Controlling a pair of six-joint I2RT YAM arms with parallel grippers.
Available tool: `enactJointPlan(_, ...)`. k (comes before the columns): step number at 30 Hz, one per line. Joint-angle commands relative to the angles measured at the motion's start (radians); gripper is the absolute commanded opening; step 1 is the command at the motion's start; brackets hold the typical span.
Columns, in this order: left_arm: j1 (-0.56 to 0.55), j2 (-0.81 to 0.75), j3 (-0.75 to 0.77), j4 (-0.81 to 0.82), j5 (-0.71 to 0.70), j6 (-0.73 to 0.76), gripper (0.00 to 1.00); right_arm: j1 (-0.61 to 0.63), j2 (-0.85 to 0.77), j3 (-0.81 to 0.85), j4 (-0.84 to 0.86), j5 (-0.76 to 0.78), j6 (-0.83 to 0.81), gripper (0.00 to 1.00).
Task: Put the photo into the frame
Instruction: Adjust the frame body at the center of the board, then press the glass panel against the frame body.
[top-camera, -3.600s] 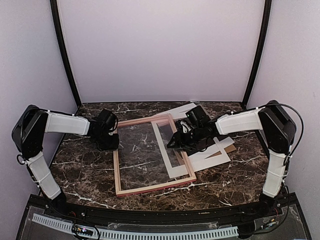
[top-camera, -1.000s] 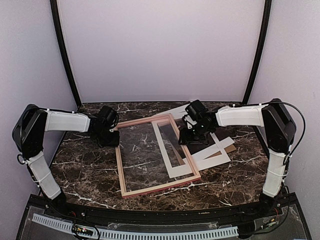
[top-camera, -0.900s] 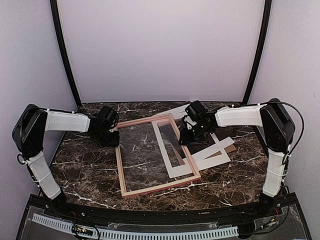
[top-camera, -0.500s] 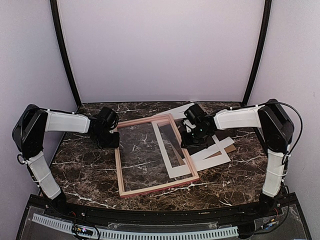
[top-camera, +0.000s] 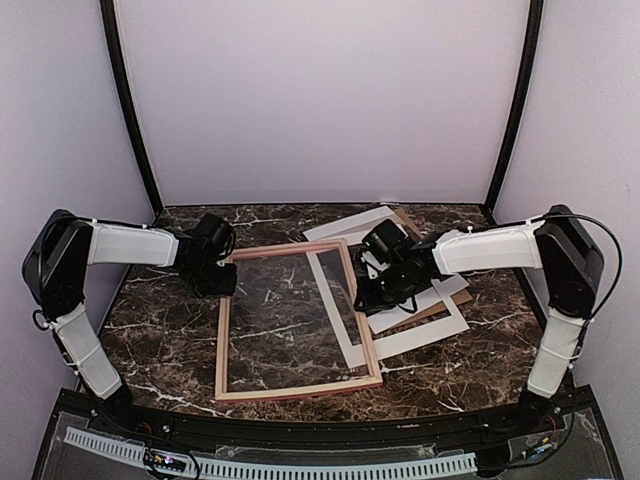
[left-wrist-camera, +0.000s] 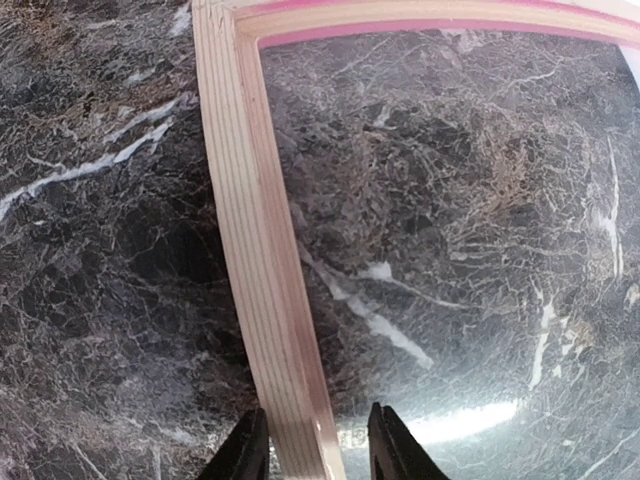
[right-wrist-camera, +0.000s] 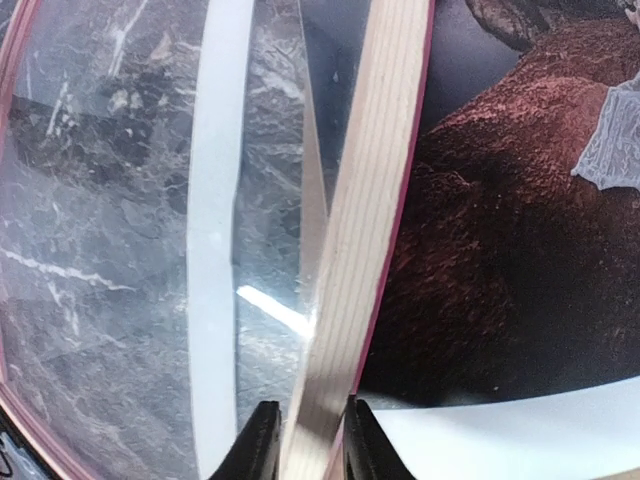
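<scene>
The frame (top-camera: 222, 340) lies flat on the table with its pale wood back up and glass in it. Pink shows along its edges. My left gripper (top-camera: 218, 282) straddles the left rail (left-wrist-camera: 250, 250) near the far corner. In the left wrist view the gripper (left-wrist-camera: 318, 450) is open, with a small gap at the right finger. My right gripper (top-camera: 372, 297) is partly open over the right rail (right-wrist-camera: 375, 200), and in the right wrist view its fingers are on either side of the wood. The photo (right-wrist-camera: 500, 230), a dark brown scene with a white border (top-camera: 425, 335), lies under that rail.
The dark marble table (top-camera: 160, 340) is walled on three sides. A brown hardboard piece (top-camera: 457, 291) pokes out from under the papers at the right. A white band (right-wrist-camera: 215, 250) shows through the glass inside the frame.
My right gripper has partly closed over the right rail. The frame's near end has swung to the left, and the papers under it have shifted. My left gripper has stayed at the far left corner.
</scene>
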Motion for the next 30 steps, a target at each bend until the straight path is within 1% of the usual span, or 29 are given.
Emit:
enactJointPlan(1, 0.004, -0.048, -0.006, -0.006, -0.037, 0.031, 0.37, 0.004, -0.059, 0.035, 0.003, 0.010, -0.007, 0.34)
enactJointPlan(4, 0.007, -0.054, 0.001, -0.008, -0.047, 0.038, 0.38, -0.028, -0.033, 0.082, -0.014, 0.020, -0.027, 0.44)
enactJointPlan(9, 0.009, -0.064, 0.011, -0.010, -0.058, 0.051, 0.42, -0.080, 0.042, 0.178, -0.020, 0.039, -0.070, 0.53)
enactJointPlan(12, 0.009, -0.062, 0.018, -0.010, -0.063, 0.056, 0.44, -0.106, 0.106, 0.257, -0.032, 0.039, -0.101, 0.56)
enactJointPlan(16, 0.009, -0.056, 0.022, -0.010, -0.067, 0.061, 0.48, -0.131, 0.198, 0.381, -0.054, 0.032, -0.146, 0.58)
enactJointPlan(22, 0.012, -0.048, 0.029, -0.009, -0.064, 0.064, 0.53, -0.146, 0.324, 0.529, -0.106, 0.020, -0.180, 0.57)
enactJointPlan(25, 0.012, -0.042, 0.038, -0.013, -0.062, 0.064, 0.54, -0.146, 0.370, 0.567, -0.122, 0.027, -0.180, 0.56)
enactJointPlan(30, 0.013, -0.041, 0.043, -0.014, -0.061, 0.066, 0.55, -0.145, 0.398, 0.574, -0.128, 0.069, -0.190, 0.50)
